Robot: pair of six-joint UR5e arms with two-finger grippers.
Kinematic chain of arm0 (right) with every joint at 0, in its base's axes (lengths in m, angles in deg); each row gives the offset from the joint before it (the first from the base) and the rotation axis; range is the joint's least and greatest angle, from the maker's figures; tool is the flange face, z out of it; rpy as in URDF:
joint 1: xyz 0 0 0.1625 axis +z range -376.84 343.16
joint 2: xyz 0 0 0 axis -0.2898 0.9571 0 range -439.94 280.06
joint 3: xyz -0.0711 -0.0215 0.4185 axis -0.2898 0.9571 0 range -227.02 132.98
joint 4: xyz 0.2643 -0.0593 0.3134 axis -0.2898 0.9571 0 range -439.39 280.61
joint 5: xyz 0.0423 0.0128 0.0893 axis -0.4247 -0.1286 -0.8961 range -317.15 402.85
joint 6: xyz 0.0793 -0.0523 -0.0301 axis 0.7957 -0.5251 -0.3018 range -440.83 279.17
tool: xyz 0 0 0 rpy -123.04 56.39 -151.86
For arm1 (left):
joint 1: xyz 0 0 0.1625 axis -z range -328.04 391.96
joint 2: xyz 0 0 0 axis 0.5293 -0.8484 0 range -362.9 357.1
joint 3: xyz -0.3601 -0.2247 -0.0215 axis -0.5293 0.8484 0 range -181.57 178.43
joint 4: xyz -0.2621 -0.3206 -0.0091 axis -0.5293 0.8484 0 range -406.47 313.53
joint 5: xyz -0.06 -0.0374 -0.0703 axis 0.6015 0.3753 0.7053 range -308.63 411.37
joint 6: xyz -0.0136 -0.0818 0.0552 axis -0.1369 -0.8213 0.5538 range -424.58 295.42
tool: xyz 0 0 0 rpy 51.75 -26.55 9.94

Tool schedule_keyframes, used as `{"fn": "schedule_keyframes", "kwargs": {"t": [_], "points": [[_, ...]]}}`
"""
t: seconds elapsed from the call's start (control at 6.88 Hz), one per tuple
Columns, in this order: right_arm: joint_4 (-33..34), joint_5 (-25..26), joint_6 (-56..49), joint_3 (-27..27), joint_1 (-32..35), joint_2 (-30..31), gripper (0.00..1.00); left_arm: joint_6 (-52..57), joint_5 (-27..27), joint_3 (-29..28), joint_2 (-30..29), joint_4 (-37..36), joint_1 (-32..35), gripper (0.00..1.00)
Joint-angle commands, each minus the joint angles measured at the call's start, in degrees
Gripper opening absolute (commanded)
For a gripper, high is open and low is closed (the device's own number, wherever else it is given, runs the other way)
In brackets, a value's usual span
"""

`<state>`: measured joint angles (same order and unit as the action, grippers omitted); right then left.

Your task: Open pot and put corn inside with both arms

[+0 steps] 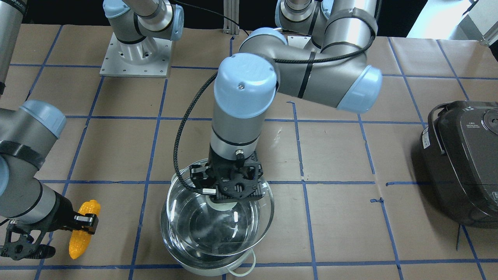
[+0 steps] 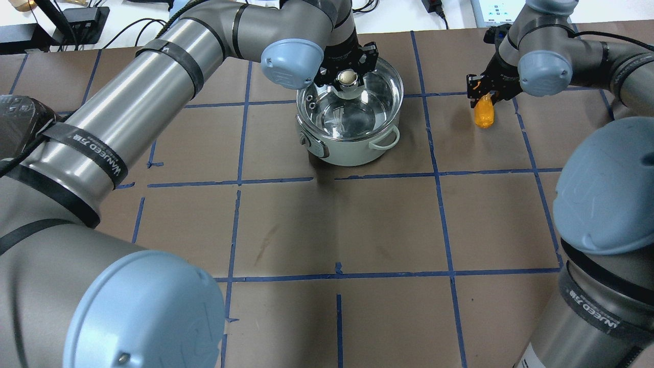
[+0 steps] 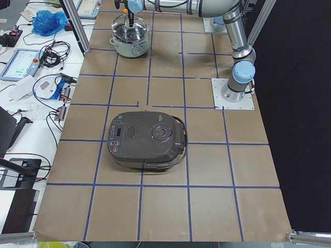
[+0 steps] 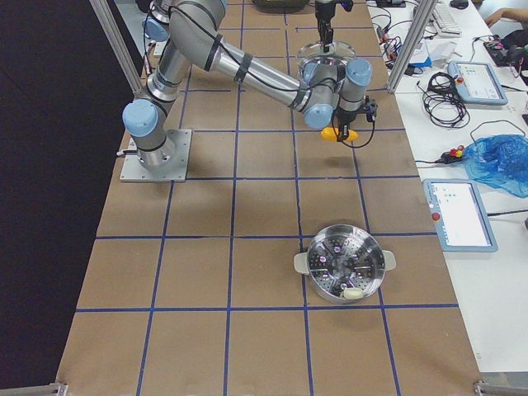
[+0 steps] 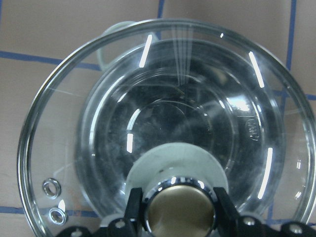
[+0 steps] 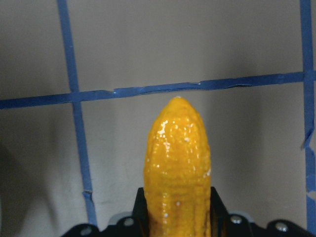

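Note:
The steel pot (image 1: 210, 269) stands on the table with pale looped handles; it also shows in the overhead view (image 2: 347, 152). My left gripper (image 1: 225, 200) is shut on the round knob (image 5: 180, 206) of the glass lid (image 1: 218, 229). It holds the lid a little above the pot's rim, tilted and offset. My right gripper (image 1: 86, 224) is shut across the middle of the yellow-orange corn (image 1: 79, 241). It holds the corn low over the table beside the pot. The corn's tapered end (image 6: 177, 128) points away from the wrist.
A dark grey rice cooker (image 1: 463, 163) sits toward the table's end on my left. A second steel pot with a perforated steamer insert (image 4: 346, 264) stands toward the end on my right. Blue tape lines grid the brown table cover (image 2: 337, 225).

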<state>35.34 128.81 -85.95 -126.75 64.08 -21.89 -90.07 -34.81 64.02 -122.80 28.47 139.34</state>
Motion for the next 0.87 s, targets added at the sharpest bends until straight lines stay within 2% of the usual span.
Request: {"fn": "schedule_keyframes", "kwargs": {"t": [0.0,0.15,0.29,0.44,0.58,0.73], "points": [[-3.2,0.6,3.8,3.0,6.2,3.1,0.08,10.6,-1.9,0.8,4.3,5.8,-7.8,0.02],[-10.7,0.4,4.5,8.1,8.8,2.9,0.08,16.9,-3.5,1.2,4.1,5.8,-11.9,0.02],[-15.4,0.6,6.6,15.6,11.9,0.9,0.08,21.7,-3.7,3.0,4.0,5.7,-15.3,0.02],[-15.3,2.9,10.1,19.6,16.8,-2.5,0.08,24.1,-3.5,6.5,4.4,5.0,-18.5,0.02],[-13.1,3.2,14.8,19.6,20.6,-4.4,0.08,27.0,-3.3,10.9,5.0,4.0,-21.7,0.02],[-10.7,3.4,14.5,17.8,21.6,-5.8,0.08,29.5,-3.2,15.0,5.1,-0.5,-24.3,0.02]]}}
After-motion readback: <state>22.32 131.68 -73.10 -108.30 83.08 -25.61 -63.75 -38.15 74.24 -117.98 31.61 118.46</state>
